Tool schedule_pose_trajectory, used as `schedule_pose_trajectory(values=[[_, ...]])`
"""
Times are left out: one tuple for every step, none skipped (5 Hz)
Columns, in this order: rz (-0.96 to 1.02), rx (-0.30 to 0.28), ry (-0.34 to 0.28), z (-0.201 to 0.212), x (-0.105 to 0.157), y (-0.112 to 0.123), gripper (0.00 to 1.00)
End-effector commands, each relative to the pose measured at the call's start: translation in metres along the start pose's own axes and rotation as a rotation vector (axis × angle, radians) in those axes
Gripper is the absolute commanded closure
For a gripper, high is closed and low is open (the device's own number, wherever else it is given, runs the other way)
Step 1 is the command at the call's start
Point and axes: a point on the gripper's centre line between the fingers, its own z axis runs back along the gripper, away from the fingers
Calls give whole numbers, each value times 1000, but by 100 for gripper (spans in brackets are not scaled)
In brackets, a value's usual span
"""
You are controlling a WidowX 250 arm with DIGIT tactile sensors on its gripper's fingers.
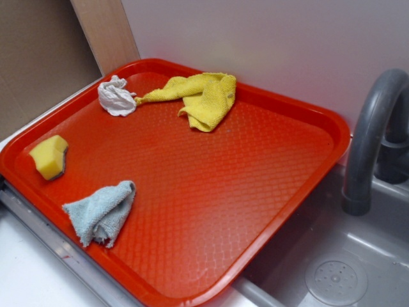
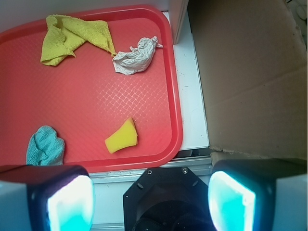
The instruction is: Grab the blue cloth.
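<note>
we see a red tray (image 1: 255,211) filling most of the exterior view, with a grey sink (image 1: 358,256) and its curved faucet (image 1: 374,134) off toward 3 to 4 o'clock. on the tray, the yellow cloth (image 1: 203,97) is the biggest item, sprawled near the far rim at about 12 o'clock. next in size comes the blue cloth (image 1: 102,213), bunched at about 8 o'clock close to the tray's near rim and well apart from everything else. the crumpled white rag (image 1: 115,96) lies at about 11 o'clock, just beside the yellow cloth's thin tail. the small yellow sponge (image 1: 50,156) sits at 9 o'clock by the left rim. in the wrist view, the pincer (image 2: 149,202) hangs outside the tray's edge, its two fingers (image 2: 67,199) spread wide with nothing between them and touching nothing; there the blue cloth (image 2: 45,146) lies at about 10 o'clock from the pincer, just above the left finger.
</note>
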Motion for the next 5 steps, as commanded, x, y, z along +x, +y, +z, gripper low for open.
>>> schedule_pose_trajectory(values=[[0,0,0,0,0,0,0],[-17,-93,-49,-12,6,-38,0],[-38,-195,-51,-23,6,-80,0],[-85,-275,-24,-39,2,-109,0],[-65,-385,49,-58,-8,-147,0]])
